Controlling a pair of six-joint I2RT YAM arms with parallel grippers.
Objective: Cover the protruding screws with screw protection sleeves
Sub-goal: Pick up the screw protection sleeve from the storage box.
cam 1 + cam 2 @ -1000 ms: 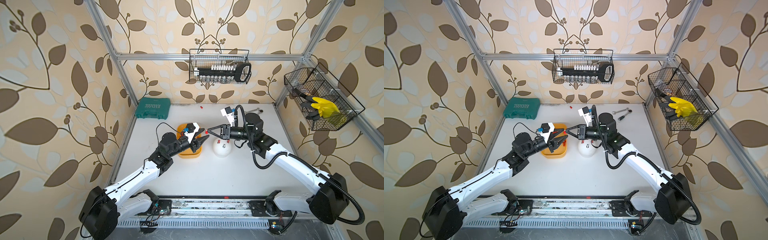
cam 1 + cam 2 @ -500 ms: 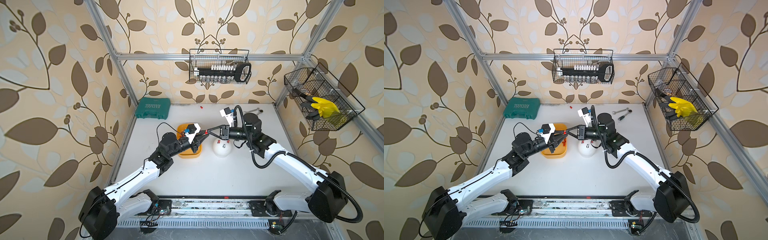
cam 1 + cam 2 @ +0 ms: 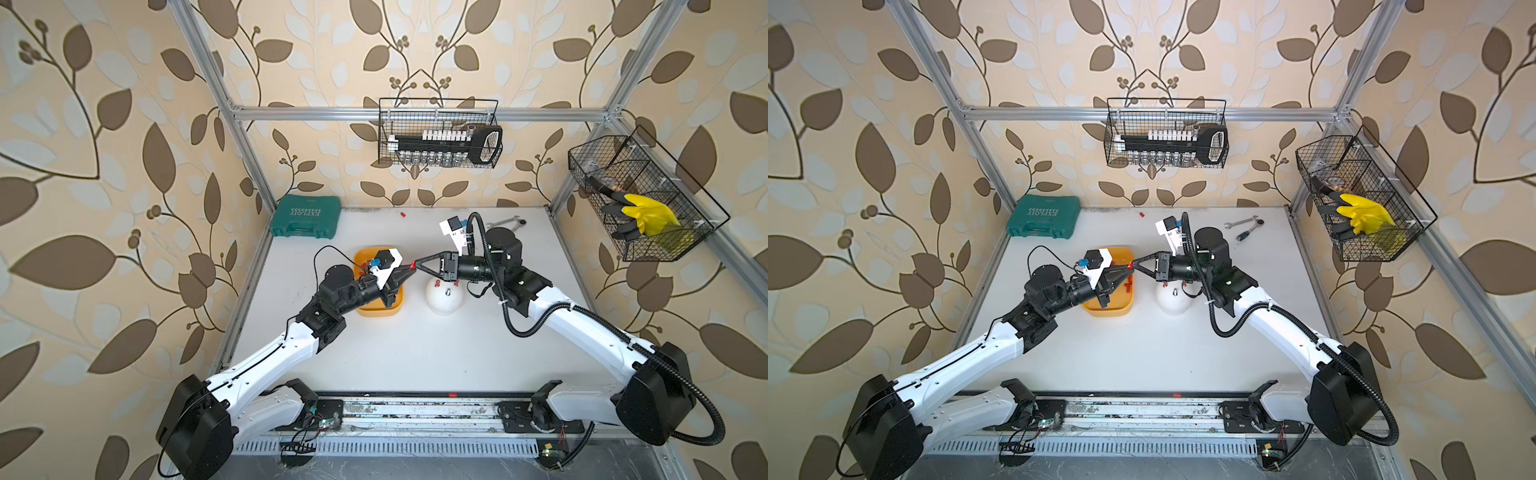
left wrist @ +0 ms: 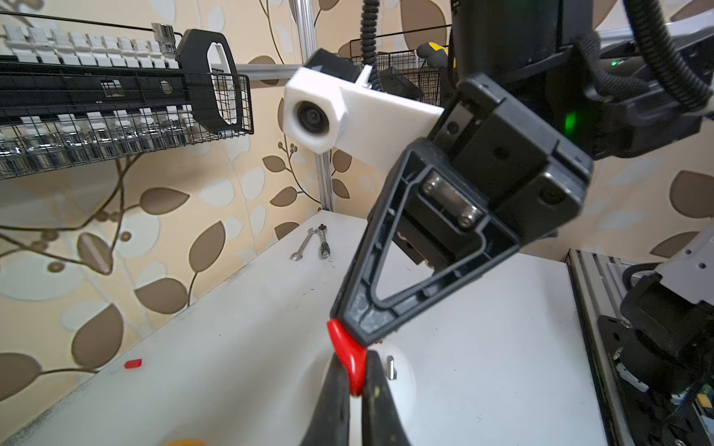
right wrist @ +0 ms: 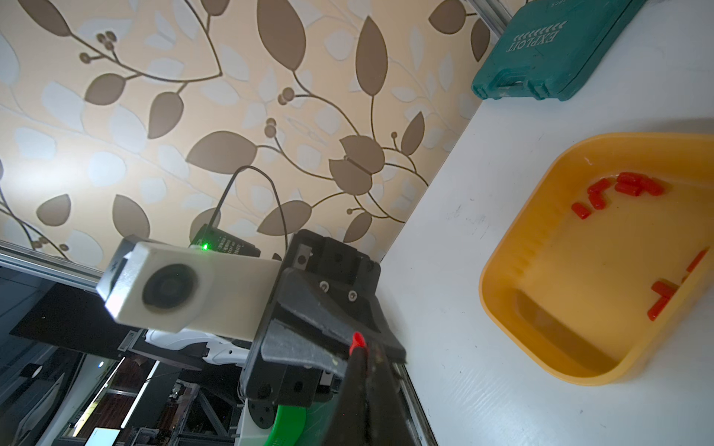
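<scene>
Above the table my two grippers meet tip to tip, both pinching one red screw protection sleeve (image 3: 413,264) (image 4: 347,357). The left gripper (image 3: 409,270) (image 4: 353,372) is shut on its lower end. My right gripper (image 3: 418,264) (image 5: 365,349) is shut on the other end (image 5: 357,340). Just below them stands the white dome (image 3: 444,301) (image 3: 1173,303). One bare protruding screw (image 4: 391,367) (image 3: 448,292) shows on it, and two red caps (image 3: 437,284) sit on others. Several more sleeves (image 5: 626,185) lie in the yellow tray (image 5: 502,309) (image 3: 376,311).
A green tool case (image 3: 305,216) lies at the back left. Two wrenches (image 3: 1244,226) sit at the back right, and one loose red sleeve (image 3: 1141,215) lies near the back wall. Wire baskets (image 3: 440,133) (image 3: 640,199) hang on the walls.
My left gripper has closed from open onto the sleeve that the right gripper holds. The right gripper held its place and stayed shut.
</scene>
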